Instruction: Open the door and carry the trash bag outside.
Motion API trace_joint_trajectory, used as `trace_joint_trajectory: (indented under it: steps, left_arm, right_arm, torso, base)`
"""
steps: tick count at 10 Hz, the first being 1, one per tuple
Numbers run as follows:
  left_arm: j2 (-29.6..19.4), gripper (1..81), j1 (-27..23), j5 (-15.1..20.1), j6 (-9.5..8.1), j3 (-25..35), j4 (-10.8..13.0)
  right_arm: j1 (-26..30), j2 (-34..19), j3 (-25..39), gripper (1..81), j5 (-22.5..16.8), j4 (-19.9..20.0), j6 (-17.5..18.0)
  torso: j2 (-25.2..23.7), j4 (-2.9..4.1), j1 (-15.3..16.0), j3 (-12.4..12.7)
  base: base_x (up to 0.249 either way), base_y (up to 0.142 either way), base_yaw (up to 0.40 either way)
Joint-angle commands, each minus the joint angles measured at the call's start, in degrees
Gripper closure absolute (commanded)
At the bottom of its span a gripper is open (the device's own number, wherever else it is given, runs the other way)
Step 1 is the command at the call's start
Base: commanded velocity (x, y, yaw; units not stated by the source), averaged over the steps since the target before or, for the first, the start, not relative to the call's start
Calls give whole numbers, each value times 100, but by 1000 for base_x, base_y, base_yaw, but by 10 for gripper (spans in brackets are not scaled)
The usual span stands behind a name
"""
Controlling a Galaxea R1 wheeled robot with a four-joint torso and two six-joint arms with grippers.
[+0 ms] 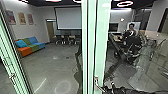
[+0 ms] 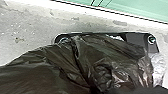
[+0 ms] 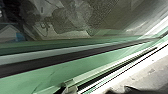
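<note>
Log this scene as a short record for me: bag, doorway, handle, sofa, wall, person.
Bag: dark, wrinkled trash bag, large in the left wrist view
Doorway: pale green door frame upright near the middle of the head view
Handle: what looks like a metal handle, low on that frame
Sofa: orange, green and blue sofa along the left wall
Wall: three framed pictures above the sofa; large white screen farther right
Person: one person, far back on the right

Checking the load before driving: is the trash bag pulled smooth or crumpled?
Crumpled: the left wrist view shows the trash bag with creases and bunched folds.
</note>
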Motion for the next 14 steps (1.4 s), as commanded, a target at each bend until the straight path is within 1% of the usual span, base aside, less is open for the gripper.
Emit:
trace_joint_trajectory:
  steps: [1, 4, 5, 6, 9, 10, 12, 14]
  left_arm:
    - [-111, 811, -339, 357, 0, -23, -76]
    - [-102, 811, -339, 357, 0, -14, -76]
    - [-111, 811, -339, 349, 0, -14, -84]
    - [-111, 811, -330, 349, 0, -14, -85]
    - [-102, 811, -330, 357, -8, -14, -77]
    - [-93, 811, -330, 357, 0, -14, -76]
    - [-102, 811, -330, 366, 0, -14, -76]
    - [-111, 811, -330, 375, 0, -14, -76]
  right_arm:
    - [701, 268, -145, 10, -260, -153, 60]
    - [728, 268, -163, 10, -233, -188, 60]
    - [746, 259, -163, 10, -233, -188, 60]
    - [781, 250, -171, 10, -233, -188, 60]
    - [834, 206, -171, 10, -233, -188, 60]
    - [834, 171, -171, 10, -233, -188, 42]
    - [912, 92, -189, 10, -233, -188, 16]
    - [1053, -57, -136, 10, -225, -188, 24]
  torso:
    - [0, 0, 0, 0]
    - [-2, 0, -5, 0]
    - [-2, 0, -5, -192]
    - [-2, 0, -5, -240]
    - [-9, -2, -7, -597]
    - [-13, -4, -7, -435]
    - [-13, -4, -7, -514]
    - [-13, -4, -7, -507]
  base:
    - [0, 0, 0]
    - [0, 0, 0]
    - [0, 0, 0]
    - [0, 0, 0]
    - [0, 0, 0]
    - [0, 0, 0]
    - [0, 0, 0]
    - [0, 0, 0]
